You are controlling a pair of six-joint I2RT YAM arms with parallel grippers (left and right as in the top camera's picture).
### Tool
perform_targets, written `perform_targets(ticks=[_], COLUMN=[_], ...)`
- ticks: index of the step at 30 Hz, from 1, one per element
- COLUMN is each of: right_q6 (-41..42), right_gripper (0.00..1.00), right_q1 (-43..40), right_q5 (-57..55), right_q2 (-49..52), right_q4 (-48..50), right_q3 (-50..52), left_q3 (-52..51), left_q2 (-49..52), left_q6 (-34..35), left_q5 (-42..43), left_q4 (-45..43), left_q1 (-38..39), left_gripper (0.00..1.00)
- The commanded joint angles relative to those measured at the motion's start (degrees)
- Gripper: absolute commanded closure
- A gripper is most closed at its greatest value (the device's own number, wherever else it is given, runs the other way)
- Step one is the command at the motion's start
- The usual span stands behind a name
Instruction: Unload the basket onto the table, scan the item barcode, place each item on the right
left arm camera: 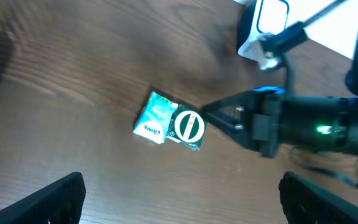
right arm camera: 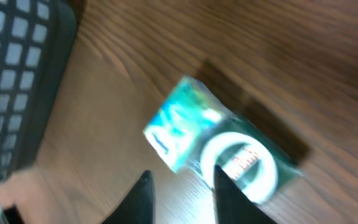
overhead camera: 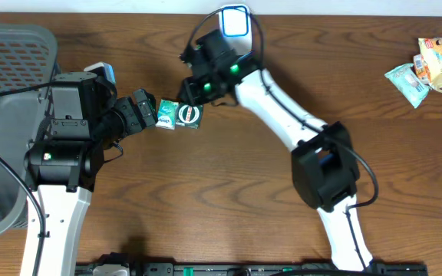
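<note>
The item (overhead camera: pixel 179 115) is a small green pack with a white ring printed on it, lying flat on the wooden table; it also shows in the left wrist view (left arm camera: pixel 166 121) and, blurred, in the right wrist view (right arm camera: pixel 191 124). My left gripper (overhead camera: pixel 148 109) sits just left of it, with its jaws wide apart and nothing between them. My right gripper (overhead camera: pixel 192 96) comes in from the upper right. Its tips (right arm camera: pixel 182 186) stand narrowly apart above the table, close to the pack. The white, blue-lit scanner (overhead camera: pixel 235 23) stands at the table's far edge.
A grey mesh basket (overhead camera: pixel 6 61) fills the left side of the table. Several snack packets (overhead camera: pixel 436 65) lie at the far right. The right arm's white links (overhead camera: pixel 282 107) cross the middle of the table.
</note>
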State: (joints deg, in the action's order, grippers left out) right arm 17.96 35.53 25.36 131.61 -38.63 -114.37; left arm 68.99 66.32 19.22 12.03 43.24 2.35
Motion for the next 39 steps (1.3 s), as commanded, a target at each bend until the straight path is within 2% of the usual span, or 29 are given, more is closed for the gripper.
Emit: perform_targets(ticks=[1, 2, 3, 11, 19, 26, 29, 35, 39], right_q6=[5.86, 6.4, 7.74, 12.46, 11.52, 11.45, 7.06, 4.7, 4.66], right_gripper=[0.49, 0.41, 0.4, 0.39, 0.5, 0.53, 0.51, 0.48, 0.46], right_q1=[1.92, 2.34, 2.86, 4.17, 5.11, 2.84, -0.44, -5.31, -6.62], right_q5=[-5.35, -5.35, -5.38, -5.09, -5.42, -16.81, -19.54, -20.22, -16.24], right_q2=[0.11, 0.63, 1.16, 5.79, 8.68, 8.52, 7.63, 4.24, 0.87], right_q4=[2.38, 3.28, 4.2, 5.77, 6.32, -2.1, -7.39, -13.55, -13.29], right_q3=[0.07, 0.07, 0.07, 0.07, 0.07, 0.04, 0.04, 0.04, 0.04], left_q3=[0.87, 0.87, 0.87, 0.87, 0.87, 0.87, 0.87, 0.87, 0.87], left_q2=[-0.04, -0.04, -0.04, -0.04, -0.04, -0.04, -0.04, -0.04, -0.04], left_q6=[-0.98, -0.98, -0.98, -0.98, -0.98, -0.98, -0.98, -0.98, -0.98], left_q5=[-0.35, -0.35, -0.35, -0.35, -0.35, -0.35, -0.35, -0.35, -0.35], left_q4=[0.02, 0.02, 0.02, 0.02, 0.02, 0.02, 0.02, 0.02, 0.02], left_q1=[-0.2, -0.2, -0.2, -0.2, -0.2, -0.2, -0.2, -0.2, -0.2], left_gripper=[0.02, 0.03, 0.02, 0.02, 0.02, 0.02, 0.02, 0.02, 0.02])
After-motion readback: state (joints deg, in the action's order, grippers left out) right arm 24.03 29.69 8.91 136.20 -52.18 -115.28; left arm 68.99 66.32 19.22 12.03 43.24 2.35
